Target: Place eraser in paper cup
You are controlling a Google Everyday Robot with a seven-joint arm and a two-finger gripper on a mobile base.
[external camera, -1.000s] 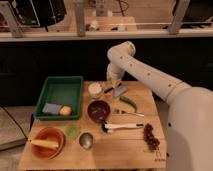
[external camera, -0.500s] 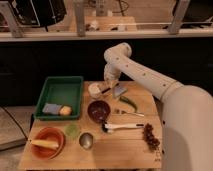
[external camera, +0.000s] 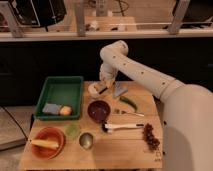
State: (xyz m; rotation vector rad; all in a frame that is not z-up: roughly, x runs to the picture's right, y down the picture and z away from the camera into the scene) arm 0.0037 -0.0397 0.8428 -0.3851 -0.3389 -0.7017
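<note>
Eraser not separately distinguishable: a small dark shape in line with the mouth of the paper cup (external camera: 95,90), directly under the pincer (external camera: 102,86), may be the eraser or part of the pincer itself; which cannot be told. Paper cup stands at the far side of the table (external camera: 125,155), just beside the green tray (external camera: 50,85) on one side and near a grey wedge-shaped object (external camera: 119,90) on the other, with the dark maroon bowl (external camera: 99,110) just in front of it. The arm reaches down from behind the table so that the pincer appears in line with the cup's rim; how high above it the pincer is, and whether there is contact, cannot be resolved. Whether the pincer is clenched or released cannot be told.

Handling, by judgement: an eraser of this kind is small, light and firm with slight give; its rubber surface is grippy, not slippery, and it is not fragile. It is best held across its two longer flat faces, near the middle, so that it does not pivot. The paper cup is the delicate partner: thin-walled, very light, easily dented or tipped by a sideways nudge. A release from directly above the open mouth, without pressing on the rim, suits it best.
</note>
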